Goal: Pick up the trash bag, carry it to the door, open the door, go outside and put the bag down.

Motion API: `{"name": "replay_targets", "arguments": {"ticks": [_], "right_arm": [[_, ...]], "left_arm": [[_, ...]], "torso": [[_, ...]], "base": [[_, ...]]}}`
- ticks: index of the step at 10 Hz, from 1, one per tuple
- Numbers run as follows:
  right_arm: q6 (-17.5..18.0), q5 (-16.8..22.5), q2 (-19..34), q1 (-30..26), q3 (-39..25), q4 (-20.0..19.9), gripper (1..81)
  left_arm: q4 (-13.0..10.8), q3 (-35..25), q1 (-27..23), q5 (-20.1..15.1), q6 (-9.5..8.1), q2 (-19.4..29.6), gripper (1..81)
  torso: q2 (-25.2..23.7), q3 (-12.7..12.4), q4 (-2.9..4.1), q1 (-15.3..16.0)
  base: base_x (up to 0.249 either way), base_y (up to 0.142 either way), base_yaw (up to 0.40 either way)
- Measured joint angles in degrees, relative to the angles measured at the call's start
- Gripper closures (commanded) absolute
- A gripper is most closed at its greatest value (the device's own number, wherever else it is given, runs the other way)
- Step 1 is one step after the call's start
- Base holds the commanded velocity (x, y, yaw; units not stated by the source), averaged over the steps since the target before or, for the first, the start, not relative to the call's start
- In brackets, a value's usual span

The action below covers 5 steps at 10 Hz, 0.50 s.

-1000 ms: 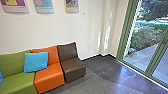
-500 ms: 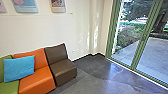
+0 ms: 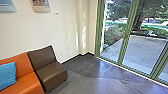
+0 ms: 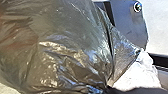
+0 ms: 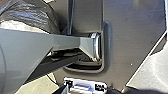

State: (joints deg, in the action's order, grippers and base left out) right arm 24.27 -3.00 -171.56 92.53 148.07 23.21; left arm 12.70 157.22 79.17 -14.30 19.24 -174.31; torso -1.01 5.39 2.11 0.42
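Note:
The trash bag [image 4: 62,47], dark, shiny and see-through, bulges large in the left wrist view. Its film draws together into a tight neck at my left gripper [image 4: 108,88], which is shut on it. A white crumpled patch lies beside that neck. Part of the same dark bag [image 5: 27,15] appears in the right wrist view, beyond a grey arm part. How my right gripper stands cannot be made out. Ahead to the right in the head view is the glass door front with green frames [image 3: 125,40], its visible panels closed.
A brown seat [image 3: 51,72] and an orange seat [image 3: 25,81] with a blue cushion [image 3: 7,75] stand along the white wall [image 3: 62,30] on the left. Dark floor [image 3: 100,72] runs to the glass. Outside are paving [image 3: 145,50], bushes and a tree trunk.
The head camera has turned to the right. More of the glass front and the paved yard has come into sight, while the green seat has dropped out of the picture.

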Motion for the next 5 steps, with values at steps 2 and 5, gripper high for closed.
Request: {"name": "replay_targets", "arguments": {"ticks": [2, 5], "right_arm": [[0.0, 0.0, 0.0, 0.0, 0.1, 0.0, 1.0], [0.0, 0.0, 0.0, 0.3, 0.1, 0.0, 1.0]], "left_arm": [[0.0, 0.0, 0.0, 0.0, 0.0, 0.0, 81.1], [0.0, 0.0, 0.0, 0.1, 0.0, 0.0, 81.1]], "torso": [[0.0, 0.0, 0.0, 0.0], [0.0, 0.0, 0.0, 0.0]], "base": [[0.0, 0.0, -0.337], [0.0, 0.0, -0.337]]}}
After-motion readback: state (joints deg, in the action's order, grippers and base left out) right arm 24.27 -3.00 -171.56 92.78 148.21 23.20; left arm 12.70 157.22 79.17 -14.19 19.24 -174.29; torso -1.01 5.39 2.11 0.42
